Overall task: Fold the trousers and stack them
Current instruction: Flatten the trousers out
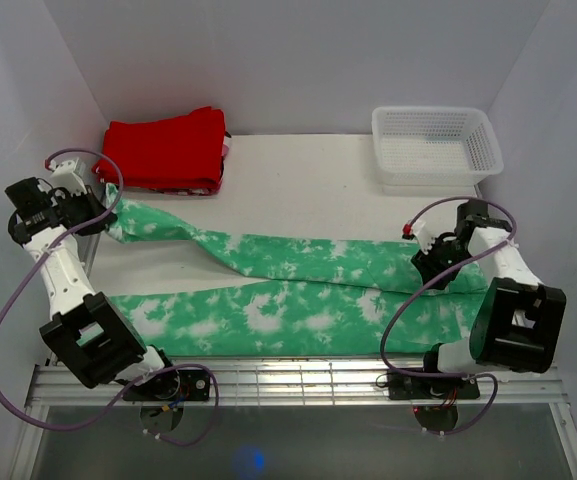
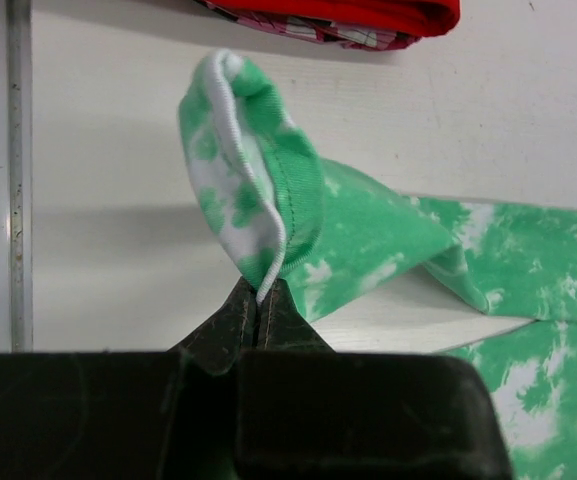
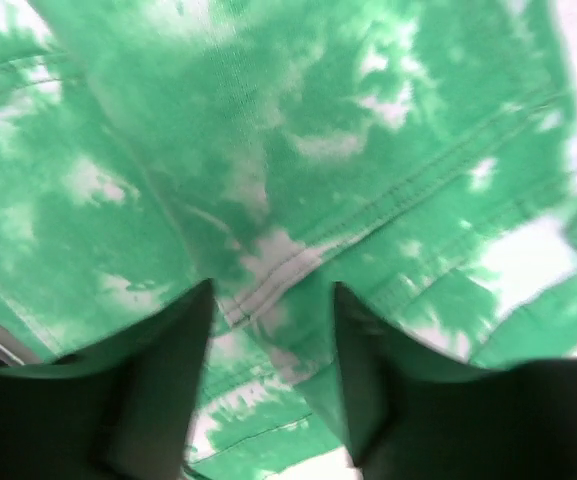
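The green tie-dye trousers [image 1: 298, 285] lie spread across the table, legs to the left, waist at the right. My left gripper [image 2: 259, 290] is shut on the cuff [image 2: 253, 185] of the far leg and holds it lifted off the table, near the red garment; in the top view it is at the far left [image 1: 98, 215]. My right gripper [image 3: 271, 300] is open, its fingers [image 3: 173, 350] just above the waist fabric [image 3: 268, 150] with a seam between them; in the top view it is at the right [image 1: 438, 258].
A folded red garment [image 1: 168, 150] lies at the back left, also showing in the left wrist view [image 2: 368, 18]. A white plastic basket [image 1: 435, 145] stands at the back right. A metal rail [image 1: 298, 375] runs along the near table edge.
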Controlling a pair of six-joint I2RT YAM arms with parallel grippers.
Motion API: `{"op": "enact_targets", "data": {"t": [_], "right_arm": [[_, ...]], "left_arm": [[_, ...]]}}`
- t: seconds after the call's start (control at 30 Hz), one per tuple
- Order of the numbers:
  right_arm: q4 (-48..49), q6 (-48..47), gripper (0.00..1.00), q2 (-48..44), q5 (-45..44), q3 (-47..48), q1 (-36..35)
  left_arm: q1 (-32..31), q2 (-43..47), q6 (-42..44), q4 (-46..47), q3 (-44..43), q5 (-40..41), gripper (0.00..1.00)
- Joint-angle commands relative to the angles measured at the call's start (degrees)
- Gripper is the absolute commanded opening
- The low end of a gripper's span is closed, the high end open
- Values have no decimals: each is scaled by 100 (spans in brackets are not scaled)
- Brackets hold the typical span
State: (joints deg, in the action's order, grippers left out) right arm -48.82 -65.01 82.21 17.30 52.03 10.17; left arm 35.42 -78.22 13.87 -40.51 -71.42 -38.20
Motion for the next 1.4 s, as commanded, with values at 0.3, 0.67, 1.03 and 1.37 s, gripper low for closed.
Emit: {"op": "enact_targets", "data": {"t": [0.3,0.67,1.03,1.37], "right_arm": [[-314,709,92,696,714,2135,845],[689,1878,98,2140,-270,2471,1066],[294,1861,8,1992,976,2452,1284],[276,1467,8,911,2162,2821,2558]], "left_arm": [[79,-97,1056,-519,-179,-1198,0],[342,-721,828,-501,-741,-1498,2],[1097,-1152,1811,-1054,-1138,-2401,0],[1784,-1512,2682,-1451,-1182,-2675,0]]}}
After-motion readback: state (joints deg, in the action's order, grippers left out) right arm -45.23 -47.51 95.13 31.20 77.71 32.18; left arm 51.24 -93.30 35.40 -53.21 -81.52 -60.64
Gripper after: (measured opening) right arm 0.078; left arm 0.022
